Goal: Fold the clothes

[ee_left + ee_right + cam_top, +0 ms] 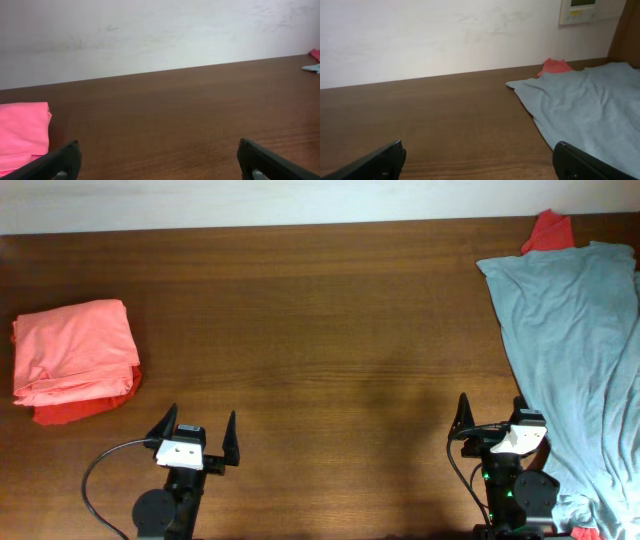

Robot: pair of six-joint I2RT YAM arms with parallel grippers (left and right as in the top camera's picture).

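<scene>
Left gripper (202,420): fingers spread wide, nothing between them, raised over the near part of the table (320,330). The folded coral garment (75,350) lies ahead and to its left, well apart, by the table's left edge. It's stacked on a red piece (80,410) that pokes out underneath. In the left wrist view the coral stack sits just beyond the left finger, outside the jaws.

Right gripper (492,418): also spread wide and empty, with bare wood between the jaws. The grey-blue shirt (575,350) lies unfolded and rumpled down the table's right side, from far edge to near edge, running right alongside this gripper's right side. Can't tell whether the finger touches the hem. A red garment (548,230) peeks out from behind the shirt's far corner.
</scene>
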